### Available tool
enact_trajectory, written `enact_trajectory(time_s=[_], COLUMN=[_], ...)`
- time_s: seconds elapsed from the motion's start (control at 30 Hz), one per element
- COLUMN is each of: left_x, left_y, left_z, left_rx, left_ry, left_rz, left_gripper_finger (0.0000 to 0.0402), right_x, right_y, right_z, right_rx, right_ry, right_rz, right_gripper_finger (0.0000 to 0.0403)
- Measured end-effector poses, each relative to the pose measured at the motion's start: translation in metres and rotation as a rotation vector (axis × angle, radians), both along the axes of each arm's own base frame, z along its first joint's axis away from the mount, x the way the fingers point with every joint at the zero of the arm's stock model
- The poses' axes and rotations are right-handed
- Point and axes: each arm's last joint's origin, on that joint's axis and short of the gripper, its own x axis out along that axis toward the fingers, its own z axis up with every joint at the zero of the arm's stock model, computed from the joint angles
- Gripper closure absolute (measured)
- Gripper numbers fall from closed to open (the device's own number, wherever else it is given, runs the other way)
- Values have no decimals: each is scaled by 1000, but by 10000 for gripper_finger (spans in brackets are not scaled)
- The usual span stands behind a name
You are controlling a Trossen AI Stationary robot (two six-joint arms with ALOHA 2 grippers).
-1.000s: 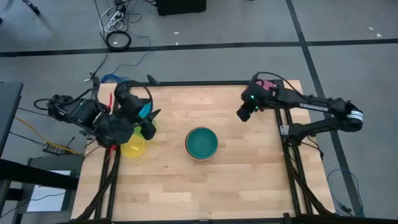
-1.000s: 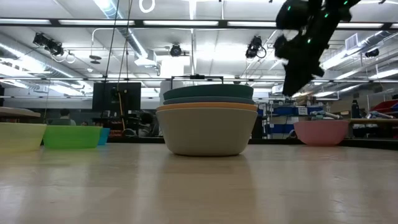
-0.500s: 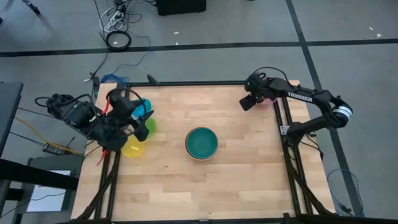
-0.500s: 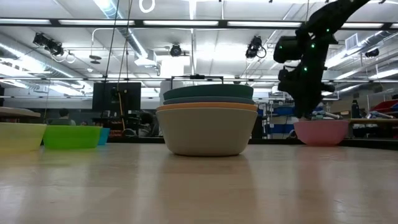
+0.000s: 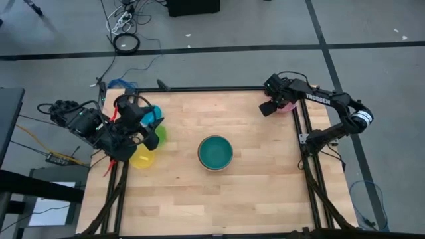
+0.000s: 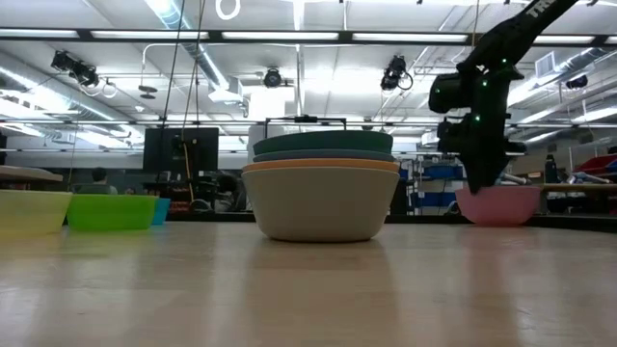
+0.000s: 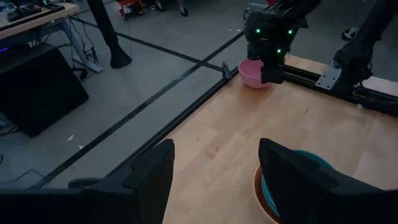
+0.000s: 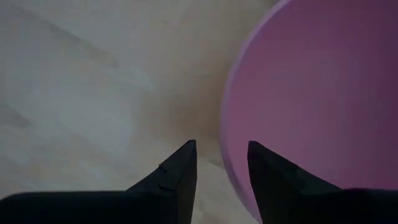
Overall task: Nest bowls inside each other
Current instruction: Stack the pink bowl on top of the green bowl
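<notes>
Since a moment ago the right gripper (image 5: 267, 110) has swung out to the far right corner of the tabletop (image 5: 252, 192) and dropped low beside the pink bowl (image 5: 287, 105). Now its two fingers (image 8: 176, 174) sit a little way apart — one pokes over the pink rim and one hangs over the bare wood just outside it. They hold nothing yet.

A stack (image 6: 321, 188) of nested bowls waits in the middle, dark green on top. The yellow bowl (image 5: 142, 158), the lime green bowl (image 6: 112, 211) and the cyan bowl (image 5: 154, 117) sit on the left side, right by the left gripper (image 5: 157, 133). That one waits there with its fingers wide and empty.

So the step in hand looks like grabbing the pink bowl. Next, the fingers likely need to pinch its rim, lift it, and carry it over to the stack — then set it inside the top bowl.
</notes>
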Motion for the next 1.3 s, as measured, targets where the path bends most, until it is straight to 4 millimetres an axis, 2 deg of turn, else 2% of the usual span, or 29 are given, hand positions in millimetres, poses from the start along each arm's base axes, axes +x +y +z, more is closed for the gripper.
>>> enact_trajectory(time_s=[0.23, 0.37, 0.47, 0.67, 0.83, 1.03, 1.17, 1.3], left_x=[0, 0, -1, -10, -17, -26, -32, -38], left_y=[0, 0, 0, 6, 10, 16, 19, 23], left_z=[0, -1, -2, -3, 0, 4, 6, 9], left_rx=[-11, -18, -14, -20, -36, -46, -54, -54], left_ry=[1, 10, 24, 32, -4, -33, -51, -76], left_rz=[-3, -9, -9, 27, 39, 43, 44, 51], left_gripper_finger=[159, 159, 159, 159, 159, 159, 159, 159], right_x=[6, 11, 19, 43, 83, 131, 149, 158], right_y=[-5, -4, -1, 13, 41, 93, 133, 171], right_z=[-16, -23, -23, -13, 13, 74, 111, 126], right_rx=[59, 77, 58, 29, -9, -114, -151, -139], right_ry=[32, 54, 33, -36, -144, -304, -422, -495], right_rz=[30, 85, 151, 276, 477, 710, 830, 916], right_gripper_finger=[288, 330, 385, 401, 402, 402, 403, 403])
